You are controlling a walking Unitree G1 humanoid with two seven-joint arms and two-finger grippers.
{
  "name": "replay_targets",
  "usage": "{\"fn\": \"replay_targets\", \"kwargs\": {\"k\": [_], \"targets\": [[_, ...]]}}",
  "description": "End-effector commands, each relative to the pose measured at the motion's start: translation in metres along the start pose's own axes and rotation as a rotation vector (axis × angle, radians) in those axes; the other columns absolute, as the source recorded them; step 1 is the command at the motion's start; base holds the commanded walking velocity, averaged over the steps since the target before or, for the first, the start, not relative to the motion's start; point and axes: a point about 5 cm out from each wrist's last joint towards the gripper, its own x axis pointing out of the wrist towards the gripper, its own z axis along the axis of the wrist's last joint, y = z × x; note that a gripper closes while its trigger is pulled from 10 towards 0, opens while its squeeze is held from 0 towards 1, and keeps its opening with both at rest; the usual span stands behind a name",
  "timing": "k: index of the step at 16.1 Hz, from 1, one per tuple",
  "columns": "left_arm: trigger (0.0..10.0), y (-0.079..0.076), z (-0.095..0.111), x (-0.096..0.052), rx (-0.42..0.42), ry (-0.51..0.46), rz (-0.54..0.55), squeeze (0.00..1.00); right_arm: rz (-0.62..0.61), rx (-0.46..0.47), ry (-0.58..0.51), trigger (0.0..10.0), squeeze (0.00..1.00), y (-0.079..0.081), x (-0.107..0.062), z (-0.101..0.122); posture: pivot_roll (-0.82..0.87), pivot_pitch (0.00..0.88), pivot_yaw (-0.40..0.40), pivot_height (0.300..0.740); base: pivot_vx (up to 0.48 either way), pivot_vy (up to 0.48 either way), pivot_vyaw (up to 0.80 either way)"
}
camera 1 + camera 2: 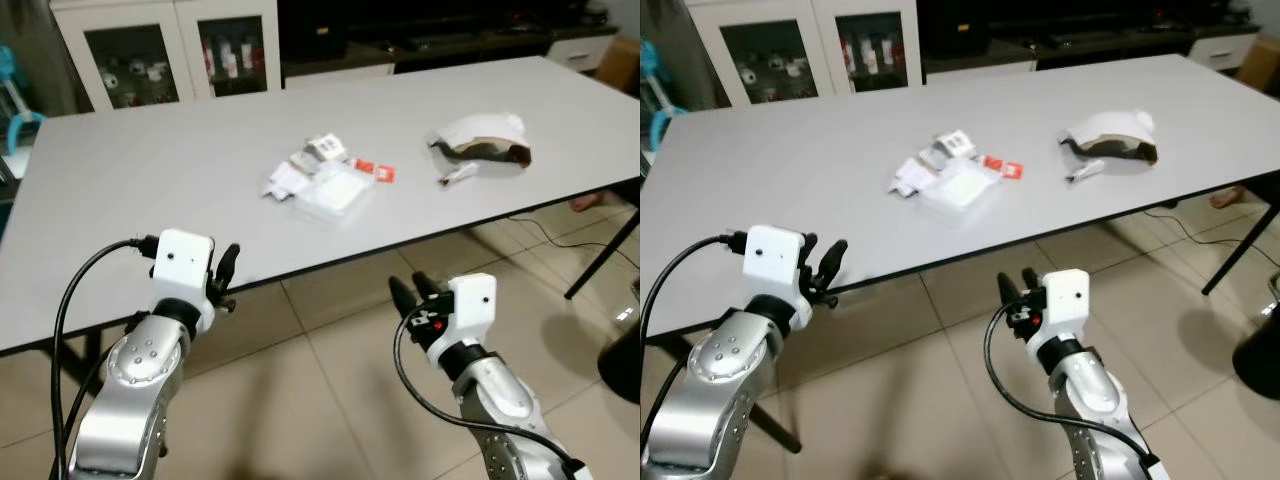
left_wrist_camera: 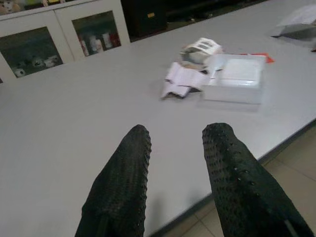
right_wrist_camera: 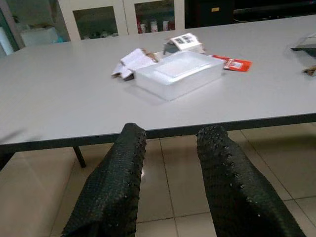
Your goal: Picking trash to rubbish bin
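**Both grippers raised and empty at the near edge of the counter**

I have the large grey rectangular counter (image 1: pixel 150 190) in front of me, over a floor of beige tiles (image 1: pixel 330 400). The trash sits in two groups on it, well away from both arms. Near the middle lies a clear shallow plastic tray (image 1: pixel 333 192), with crumpled white paper scraps (image 1: pixel 283 181) touching its left side, a small white printed carton (image 1: pixel 325 147) just behind it, and a flat red and white sachet (image 1: pixel 375 170) just to its right. Further right, apart from that cluster, I see a torn white and brown paper bag (image 1: pixel 482 140) lying open on its side, with a small white scrap (image 1: pixel 458 174) just in front of it.

My left gripper (image 1: pixel 228 268) hovers at the near edge of the counter, its two black fingers (image 2: pixel 123 182) spread apart with nothing between them, pointing toward the paper scraps and the tray. My right gripper (image 1: pixel 412 290) hangs lower, in front of the counter edge and above the tiles, fingers (image 3: pixel 118 187) likewise parted and holding nothing; along them I see the plastic tray beyond the edge.

Behind the counter stands a white cabinet with glass doors (image 1: pixel 170 50) with small items on its shelves, beside a dark low unit (image 1: pixel 420 30).
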Motion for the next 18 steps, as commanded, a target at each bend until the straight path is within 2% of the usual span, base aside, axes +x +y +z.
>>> {"fn": "replay_targets", "kwargs": {"k": [1,2,3,6,8,11,18], "targets": [[10.0,0.005,-0.001,-0.002,-0.002,-0.002,0.021,0.0,0.027,-0.002,-0.019,10.0,0.0,0.005,0.003,0.006,-0.02,0.008,-0.01,0.74,0.0,0.0,0.0],[10.0,0.005,0.0,-0.002,0.004,-0.008,0.019,0.0,0.028,-0.002,-0.019,10.0,0.0,0.005,0.003,0.006,-0.03,0.008,-0.011,0.74,0.0,0.0,0.0],[10.0,0.005,0.001,-0.001,0.062,-0.007,0.023,0.0,0.029,-0.004,-0.019,10.0,0.0,0.005,0.003,0.006,-0.03,0.008,-0.013,0.74,0.0,-0.48,0.0],[10.0,0.005,0.0,-0.001,0.004,0.0,0.052,0.0,0.029,-0.013,-0.018,10.0,0.0,0.003,0.005,0.008,-0.03,0.01,-0.021,0.74,0.0,-0.48,0.0],[10.0,0.007,0.002,0.0,-0.088,-0.018,0.08,0.0,0.03,-0.025,-0.022,10.0,0.0,0.001,0.007,0.011,-0.03,0.018,-0.032,0.74,0.0,0.0,0.0],[10.0,0.005,0.006,0.001,-0.083,-0.058,0.102,0.0,0.043,-0.057,-0.032,10.0,0.0,0.001,0.013,0.018,-0.02,0.027,-0.047,0.74,0.0,0.0,0.0],[10.0,0.007,0.014,0.007,-0.074,-0.083,0.108,0.0,0.056,-0.081,-0.061,10.0,0.0,0.001,0.025,0.032,-0.02,0.041,-0.056,0.74,0.039,0.0,0.0]]}}
